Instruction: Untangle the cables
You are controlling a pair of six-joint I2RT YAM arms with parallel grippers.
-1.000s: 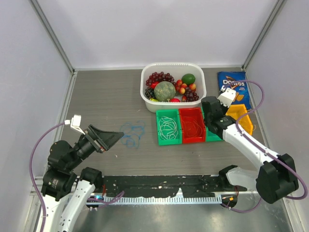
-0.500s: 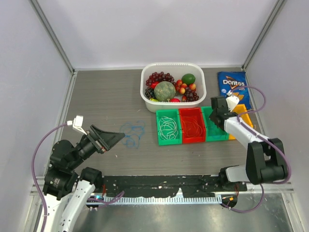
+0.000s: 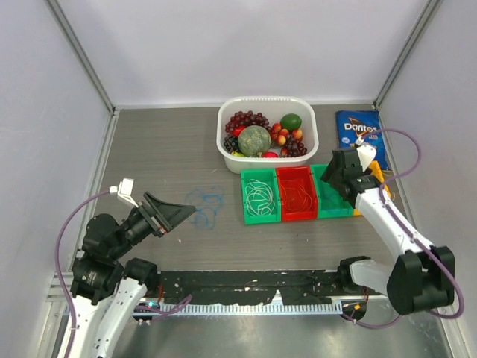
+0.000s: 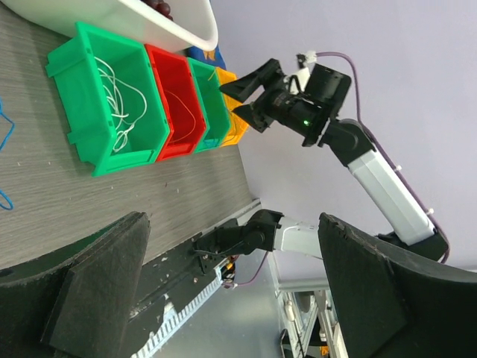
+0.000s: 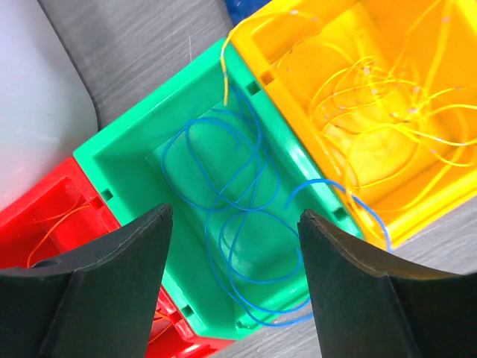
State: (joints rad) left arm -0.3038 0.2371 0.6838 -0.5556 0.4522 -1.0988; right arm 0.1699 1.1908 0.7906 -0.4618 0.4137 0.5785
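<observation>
The cables lie sorted by colour. White cables (image 3: pixel 260 195) fill the left green bin (image 3: pixel 244 200), and an orange cable (image 3: pixel 297 197) lies in the red bin (image 3: pixel 297 174). A loose blue cable (image 3: pixel 204 206) rests on the table. My right gripper (image 5: pixel 235 212) hangs open over the right green bin (image 5: pixel 130 153). Below it lie loops of blue cable (image 5: pixel 242 216), one end over the rim. Yellow cables (image 5: pixel 387 112) sit in the yellow bin (image 5: pixel 298 71). My left gripper (image 3: pixel 177 216) is open and empty, raised beside the loose blue cable.
A white basket (image 3: pixel 267 101) of fruit stands behind the bins. A blue Doritos bag (image 3: pixel 356 133) lies at the back right. A black rail (image 3: pixel 246 287) runs along the near edge. Grey walls close in both sides.
My right gripper has opened above the right green bin, and its arm has shifted slightly. The left arm has edged a little toward the right.
</observation>
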